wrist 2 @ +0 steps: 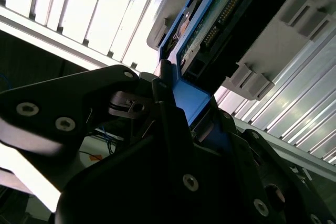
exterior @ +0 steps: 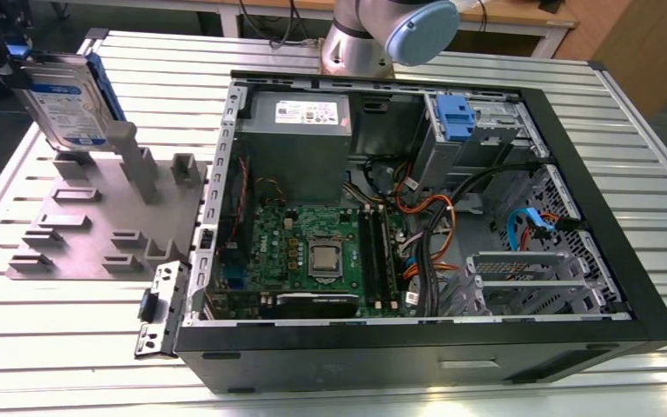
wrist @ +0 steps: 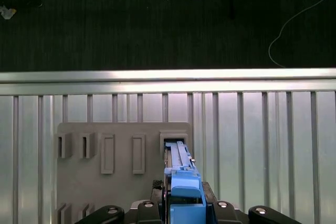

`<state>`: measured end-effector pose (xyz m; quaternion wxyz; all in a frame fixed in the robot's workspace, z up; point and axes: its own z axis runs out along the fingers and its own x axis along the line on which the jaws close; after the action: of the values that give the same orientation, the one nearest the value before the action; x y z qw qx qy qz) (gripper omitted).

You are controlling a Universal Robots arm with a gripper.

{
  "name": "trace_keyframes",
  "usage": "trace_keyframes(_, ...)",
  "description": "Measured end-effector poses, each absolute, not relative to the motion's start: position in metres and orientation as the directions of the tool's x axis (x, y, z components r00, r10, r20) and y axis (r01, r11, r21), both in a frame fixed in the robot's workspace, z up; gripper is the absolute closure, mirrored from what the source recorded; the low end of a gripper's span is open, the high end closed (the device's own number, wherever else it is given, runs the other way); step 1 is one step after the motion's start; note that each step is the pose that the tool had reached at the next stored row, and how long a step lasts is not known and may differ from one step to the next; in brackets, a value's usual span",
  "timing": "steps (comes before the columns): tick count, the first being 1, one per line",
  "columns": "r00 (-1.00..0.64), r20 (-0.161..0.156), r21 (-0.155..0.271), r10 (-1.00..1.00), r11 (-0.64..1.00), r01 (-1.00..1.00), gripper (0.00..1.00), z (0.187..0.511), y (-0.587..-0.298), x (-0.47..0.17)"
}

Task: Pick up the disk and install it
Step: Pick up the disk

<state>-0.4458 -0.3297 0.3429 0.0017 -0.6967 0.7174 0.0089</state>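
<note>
I see the disk (exterior: 69, 100) standing on edge, tilted a little, its labelled face showing in the exterior view. It sits directly above the grey rack (exterior: 90, 226), its lower end close over one of the rack's upright posts. I cannot tell whether it touches the rack. In the first wrist view the disk (wrist: 178, 166) lines up with a slot at the rack's (wrist: 121, 182) edge. The gripper (exterior: 27, 65) is closed on the disk's upper end, pinching the blue rails, as the second wrist view shows (wrist 2: 184, 114). The rack lies flat on the slatted bench (exterior: 56, 347). Beside the rack, toward the exterior view's right, the open computer case (exterior: 426, 343) rests on the same bench.
</note>
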Motion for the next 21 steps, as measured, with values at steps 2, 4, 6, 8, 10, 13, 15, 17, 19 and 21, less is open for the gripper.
trace_keyframes(2, -0.029, -0.015, 0.01, -0.999, 0.029, -1.0, 0.64, 0.3435, -0.3297, -0.4458)
trace_keyframes(4, -0.029, -0.015, 0.01, -0.999, 0.029, -1.0, 0.64, 0.3443, -0.3297, -0.4458)
trace_keyframes(6, -0.029, -0.015, 0.01, -0.999, 0.029, -1.0, 0.64, 0.345, -0.3297, -0.4457)
trace_keyframes(8, -0.029, -0.015, 0.01, -0.999, 0.029, -1.0, 0.64, 0.3454, -0.3297, -0.4457)
trace_keyframes(10, -0.029, -0.015, 0.01, -0.999, 0.029, -1.0, 0.64, 0.3456, -0.3297, -0.4457)
trace_keyframes(13, -0.029, -0.015, 0.01, -0.999, 0.029, -1.0, 0.64, 0.3461, -0.3297, -0.4458)
trace_keyframes(15, -0.029, -0.015, 0.01, -0.999, 0.029, -1.0, 0.64, 0.3467, -0.3297, -0.4458)
trace_keyframes(17, -0.029, -0.015, 0.01, -0.999, 0.029, -1.0, 0.64, 0.3475, -0.3297, -0.4458)
trace_keyframes(19, -0.029, -0.015, 0.01, -0.999, 0.029, -1.0, 0.64, 0.3485, -0.3297, -0.4458)
trace_keyframes(21, -0.029, -0.015, 0.01, -0.999, 0.029, -1.0, 0.64, 0.3493, -0.3297, -0.4458)
